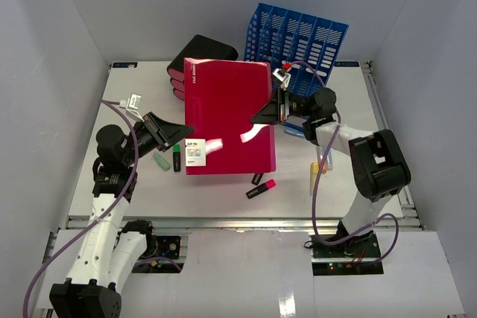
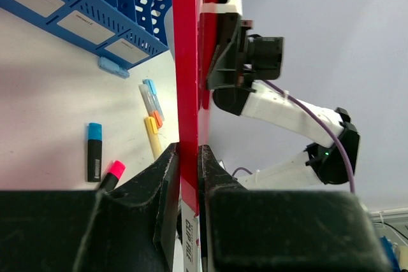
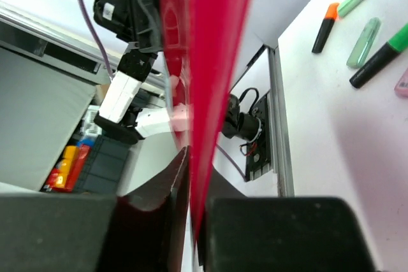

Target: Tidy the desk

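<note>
A magenta clip file (image 1: 227,117) hangs flat above the white desk (image 1: 212,200), gripped at two opposite edges. My left gripper (image 1: 179,130) is shut on its left edge; in the left wrist view the file (image 2: 188,62) stands edge-on between the pads of that gripper (image 2: 189,157). At the right edge, my right gripper (image 1: 264,115) is shut on the file. Seen from the right wrist, the file (image 3: 217,62) runs up out of the closed right gripper (image 3: 199,176).
A blue slotted file rack (image 1: 298,42) leans at the back right, and a black holder (image 1: 201,53) stands at the back. Loose highlighters lie on the desk: green (image 1: 177,157), pink (image 1: 261,189), yellow and orange ones (image 1: 320,161).
</note>
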Robot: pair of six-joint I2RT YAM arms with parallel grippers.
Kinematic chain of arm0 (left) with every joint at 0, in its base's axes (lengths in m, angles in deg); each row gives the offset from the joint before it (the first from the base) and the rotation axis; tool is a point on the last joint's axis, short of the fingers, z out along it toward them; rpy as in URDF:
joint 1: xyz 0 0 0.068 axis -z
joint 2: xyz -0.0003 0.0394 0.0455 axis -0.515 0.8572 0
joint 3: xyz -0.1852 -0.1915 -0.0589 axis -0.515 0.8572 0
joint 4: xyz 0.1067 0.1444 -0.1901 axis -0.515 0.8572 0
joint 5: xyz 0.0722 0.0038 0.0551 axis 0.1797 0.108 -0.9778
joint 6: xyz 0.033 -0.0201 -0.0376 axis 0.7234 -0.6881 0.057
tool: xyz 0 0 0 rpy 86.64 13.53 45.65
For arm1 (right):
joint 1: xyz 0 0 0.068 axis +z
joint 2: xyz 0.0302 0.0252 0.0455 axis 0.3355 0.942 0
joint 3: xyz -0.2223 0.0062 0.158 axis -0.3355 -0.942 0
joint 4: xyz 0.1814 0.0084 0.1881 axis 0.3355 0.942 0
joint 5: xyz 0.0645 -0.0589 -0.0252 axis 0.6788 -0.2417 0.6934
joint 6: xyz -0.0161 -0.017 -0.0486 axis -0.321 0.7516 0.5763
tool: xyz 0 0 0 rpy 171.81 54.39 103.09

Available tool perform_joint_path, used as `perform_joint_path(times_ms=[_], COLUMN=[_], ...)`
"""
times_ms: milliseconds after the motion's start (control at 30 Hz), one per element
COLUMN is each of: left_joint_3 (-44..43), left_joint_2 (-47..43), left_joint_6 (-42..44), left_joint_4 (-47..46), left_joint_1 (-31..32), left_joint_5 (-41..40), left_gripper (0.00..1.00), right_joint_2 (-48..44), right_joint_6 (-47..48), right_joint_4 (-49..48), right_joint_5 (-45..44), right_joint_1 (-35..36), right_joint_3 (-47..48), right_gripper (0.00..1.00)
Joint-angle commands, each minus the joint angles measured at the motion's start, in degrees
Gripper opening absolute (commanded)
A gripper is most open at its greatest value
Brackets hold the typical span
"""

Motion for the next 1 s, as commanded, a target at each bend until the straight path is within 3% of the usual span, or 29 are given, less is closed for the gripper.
perform_joint_path(times_ms=[0, 200, 333, 533, 800, 967], left_joint_3=[-0.22, -0.88, -2.34, -4.87, -6.24, -7.18], left_joint_2=[0.83, 1.75, 3.47, 6.69, 7.34, 8.07], left_joint_6=[3.22, 6.91, 9.36, 11.5, 10.53, 10.27], left_joint_4=[0.19, 0.78, 0.78, -0.3, -10.61, -13.99], left_joint_1=[0.39, 0.39, 0.39, 0.76, 3.84, 8.67], left_joint_5=[0.83, 3.73, 8.19, 10.95, 16.78, 16.27], left_gripper=[0.13, 0.6, 0.74, 0.76, 0.74, 0.64], right_joint_2=[-7.64, -15.19, -19.97, -24.21, -27.01, -27.32], right_joint_6=[7.66, 20.42, 31.15, 35.78, 41.41, 41.51], right_joint_4=[-17.98, -1.86, 11.45, 17.64, 25.12, 25.43], right_joint_5=[1.95, 2.78, 3.46, 3.57, 2.8, 2.6], right_joint_1=[0.38, 0.38, 0.38, 1.05, 2.6, 2.58], right_joint_3=[-1.48, -2.95, -3.3, -4.99, -5.91, -6.02], right_gripper=[0.08, 0.08, 0.08, 0.08, 0.08, 0.08])
